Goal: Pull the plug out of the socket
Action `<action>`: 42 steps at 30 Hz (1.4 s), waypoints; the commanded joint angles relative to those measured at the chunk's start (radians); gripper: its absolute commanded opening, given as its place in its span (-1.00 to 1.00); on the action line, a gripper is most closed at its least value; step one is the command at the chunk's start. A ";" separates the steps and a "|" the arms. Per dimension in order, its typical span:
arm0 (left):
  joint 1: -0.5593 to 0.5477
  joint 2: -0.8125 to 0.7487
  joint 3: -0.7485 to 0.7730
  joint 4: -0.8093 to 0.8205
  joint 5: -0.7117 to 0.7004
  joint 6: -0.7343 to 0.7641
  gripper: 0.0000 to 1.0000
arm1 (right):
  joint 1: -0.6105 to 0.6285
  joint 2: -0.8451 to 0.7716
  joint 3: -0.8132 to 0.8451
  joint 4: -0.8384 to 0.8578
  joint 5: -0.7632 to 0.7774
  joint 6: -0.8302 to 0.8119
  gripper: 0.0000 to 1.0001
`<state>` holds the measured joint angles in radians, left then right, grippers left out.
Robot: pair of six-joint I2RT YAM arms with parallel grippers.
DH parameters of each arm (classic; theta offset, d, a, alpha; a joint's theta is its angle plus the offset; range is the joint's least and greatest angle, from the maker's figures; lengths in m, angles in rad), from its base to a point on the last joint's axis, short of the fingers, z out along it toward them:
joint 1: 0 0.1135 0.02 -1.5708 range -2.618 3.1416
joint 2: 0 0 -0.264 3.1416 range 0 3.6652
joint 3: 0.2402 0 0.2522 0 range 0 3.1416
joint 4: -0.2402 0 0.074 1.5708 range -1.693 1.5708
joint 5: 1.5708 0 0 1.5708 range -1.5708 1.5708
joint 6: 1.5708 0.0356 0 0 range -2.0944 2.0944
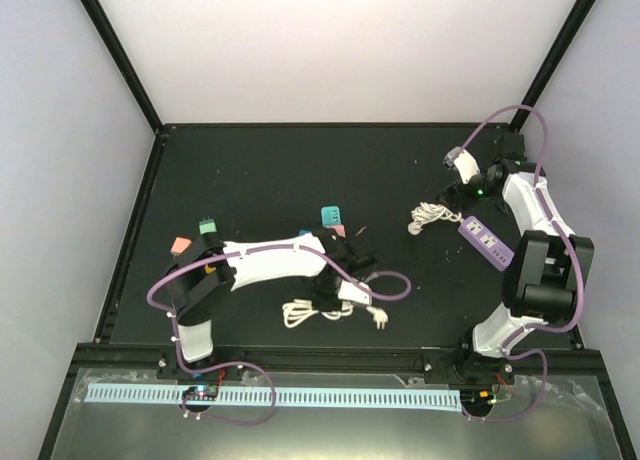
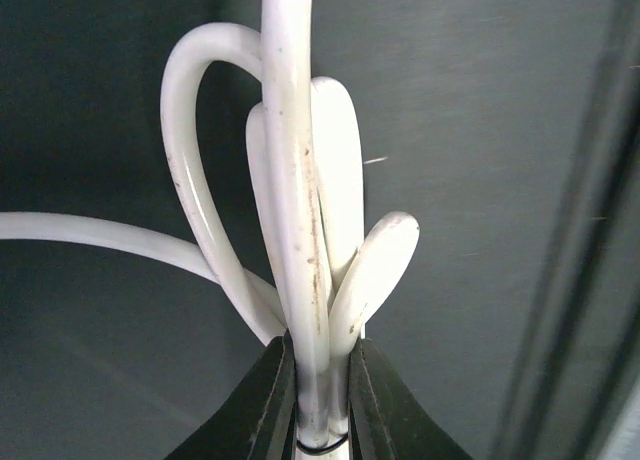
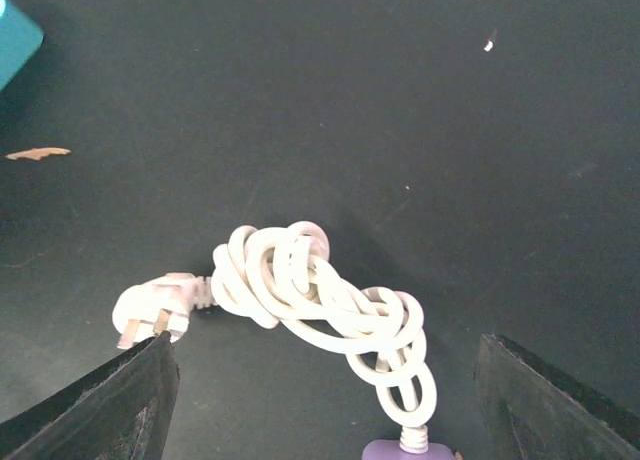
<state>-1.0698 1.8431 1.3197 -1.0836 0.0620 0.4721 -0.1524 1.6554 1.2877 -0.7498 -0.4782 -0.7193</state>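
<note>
A bundled white cable (image 1: 308,312) lies at the table's front middle, its plug (image 1: 378,320) free at the bundle's right end. My left gripper (image 1: 328,296) is shut on this bundle; in the left wrist view the dark fingers (image 2: 268,405) clamp the cable loops (image 2: 300,230). The purple power strip (image 1: 485,240) lies at the right, with its own coiled white lead (image 1: 430,218). My right gripper (image 1: 453,194) hovers open above that coil (image 3: 320,300). The lead's plug (image 3: 152,308) is by the left finger, and the strip's end (image 3: 408,450) shows at the bottom edge.
A teal adapter (image 1: 331,216) lies behind the left gripper and shows in the right wrist view (image 3: 15,35). A green adapter (image 1: 208,226) and a salmon one (image 1: 180,245) sit at the left. The table's raised black rim (image 1: 130,240) runs along the sides.
</note>
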 commanded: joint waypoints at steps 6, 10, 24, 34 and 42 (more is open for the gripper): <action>-0.077 0.029 0.117 -0.044 0.131 -0.037 -0.86 | 0.001 -0.070 -0.020 -0.051 -0.138 -0.014 0.66; -0.045 0.007 0.115 0.011 0.103 -0.030 -0.31 | 0.002 -0.093 -0.048 -0.055 -0.188 -0.025 0.65; 0.262 -0.531 -0.138 0.184 0.249 0.066 0.97 | 0.189 -0.203 -0.182 -0.013 -0.337 -0.071 0.65; 0.420 -0.709 -0.410 0.373 0.285 0.115 0.97 | 0.508 -0.197 -0.244 0.044 -0.247 -0.271 0.87; 0.445 -0.777 -0.574 0.608 0.330 0.199 0.98 | 0.657 -0.107 -0.211 0.084 -0.172 -0.331 0.97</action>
<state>-0.6323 1.1091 0.7818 -0.6407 0.3393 0.5987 0.4572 1.4910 1.0496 -0.6930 -0.7013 -0.9813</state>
